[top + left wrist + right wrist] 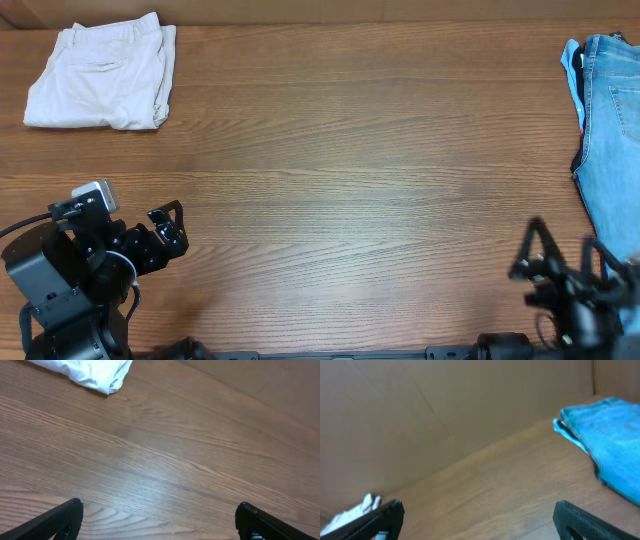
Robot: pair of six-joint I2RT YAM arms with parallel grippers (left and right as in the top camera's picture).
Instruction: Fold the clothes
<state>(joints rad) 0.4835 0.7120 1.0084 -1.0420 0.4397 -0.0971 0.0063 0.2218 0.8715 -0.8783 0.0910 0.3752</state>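
The light beige shorts (102,77) lie folded into a compact bundle at the far left corner of the table, pocket side up. A corner of them shows in the left wrist view (90,371) and a sliver in the right wrist view (352,512). My left gripper (169,228) is open and empty near the front left, well apart from the shorts; its fingers frame bare wood in the left wrist view (159,520). My right gripper (565,262) is open and empty at the front right, above the wood in the right wrist view (479,517).
Blue denim jeans (610,130) lie along the right edge of the table, also in the right wrist view (605,435). A brown wall (445,410) backs the wooden table (350,180).
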